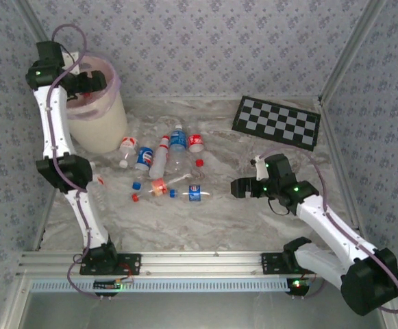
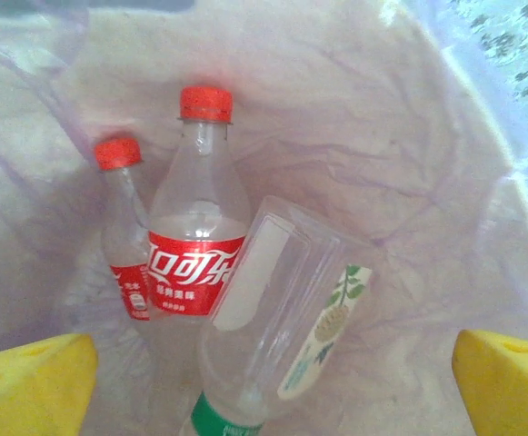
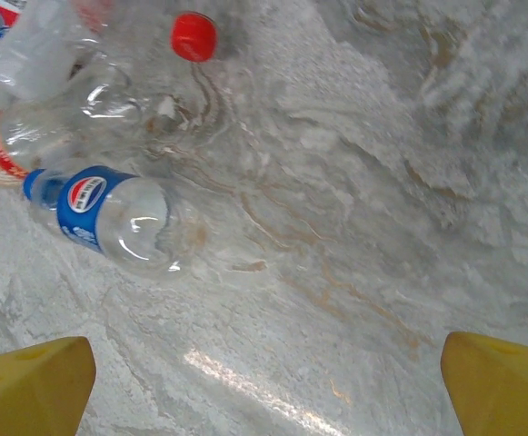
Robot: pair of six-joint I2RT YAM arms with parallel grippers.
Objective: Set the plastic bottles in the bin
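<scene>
- The bin [image 1: 106, 127] stood at the far left of the surface [image 1: 219, 226], lined with a pink bag [image 2: 382, 136].
- Inside lay three bottles: a big red-capped one [image 2: 195, 236], a smaller red-capped one [image 2: 123, 236] beside it, and a green-capped one [image 2: 273, 336] tilted across them.
- My left end effector [image 1: 89, 83] [image 2: 268, 381] hung over the bin's mouth, spread wide, holding nothing.
- Loose bottles [image 1: 164, 161] lay clustered mid-surface, just right of the bin.
- My right end effector [image 1: 240, 186] [image 3: 264, 391] hovered wide apart and empty over bare surface, near a blue-labelled bottle [image 3: 109, 213].
- A checkerboard [image 1: 277, 122] lay at the far right.
</scene>
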